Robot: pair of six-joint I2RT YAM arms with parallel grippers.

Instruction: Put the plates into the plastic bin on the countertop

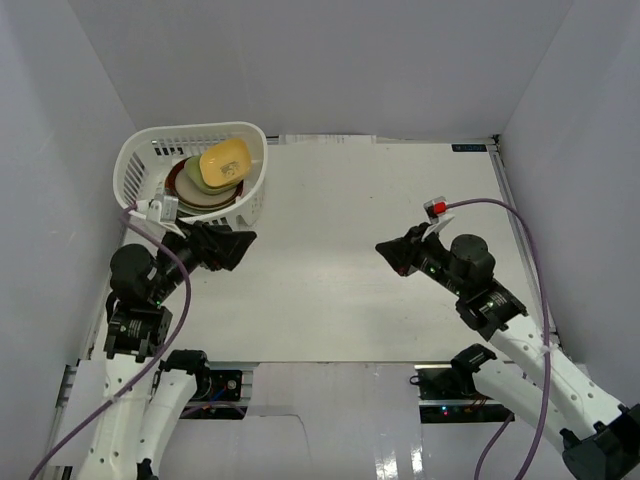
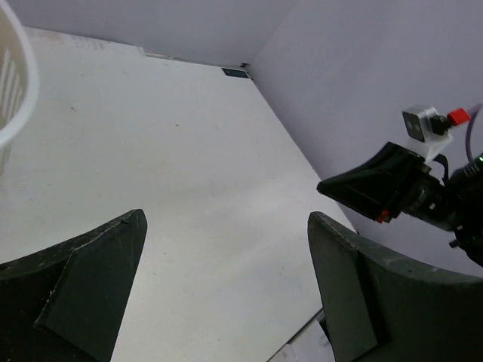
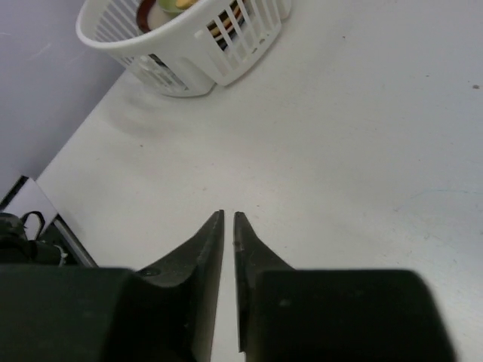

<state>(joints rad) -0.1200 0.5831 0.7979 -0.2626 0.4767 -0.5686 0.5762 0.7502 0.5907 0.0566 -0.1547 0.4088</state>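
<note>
The white plastic bin (image 1: 150,160) stands at the far left of the countertop (image 1: 340,290). A stack of plates lies inside it, with a small yellow plate (image 1: 225,163) on top and a maroon rim (image 1: 172,180) showing beneath. The bin also shows in the right wrist view (image 3: 219,56) and as an edge in the left wrist view (image 2: 15,83). My left gripper (image 1: 240,248) is open and empty, just in front of the bin. My right gripper (image 1: 382,250) is shut and empty over the middle right of the countertop.
White walls (image 1: 560,80) close in the countertop on the left, back and right. A metal rail (image 1: 330,375) runs along the near edge by the arm bases. The right gripper shows in the left wrist view (image 2: 332,187).
</note>
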